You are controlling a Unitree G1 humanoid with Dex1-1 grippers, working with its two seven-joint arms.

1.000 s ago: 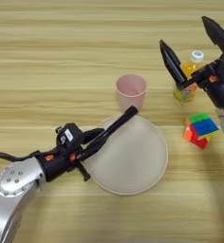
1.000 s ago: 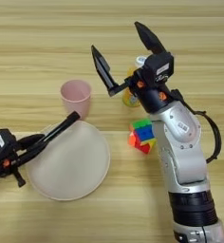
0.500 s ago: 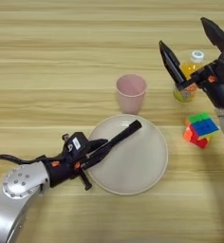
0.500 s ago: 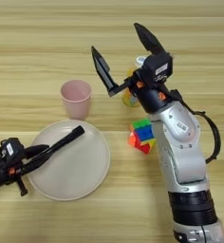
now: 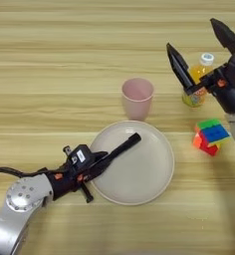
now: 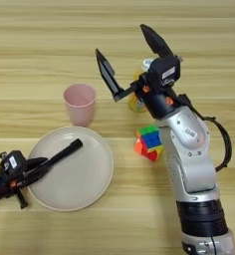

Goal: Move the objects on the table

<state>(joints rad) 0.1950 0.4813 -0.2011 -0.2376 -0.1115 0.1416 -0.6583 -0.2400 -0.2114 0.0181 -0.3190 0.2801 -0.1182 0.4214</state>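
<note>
A light wooden table (image 5: 50, 74) fills the scene; the plate (image 5: 144, 174) sits just below the pink cup (image 5: 137, 98); the left gripper (image 5: 120, 149), fingers together, reaches over the plate; the right gripper (image 6: 132, 62) hovers spread wide over a small bottle (image 5: 198, 82), near a colourful cube (image 5: 210, 136).

The wooden table (image 5: 50, 60) bears plate (image 5: 144, 184), cup (image 5: 137, 98), bottle (image 5: 195, 94), cube (image 5: 211, 135).

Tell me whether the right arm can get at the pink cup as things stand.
Probably yes: the right gripper hangs open above the small bottle, and only bare table lies between it and the pink cup.
</note>
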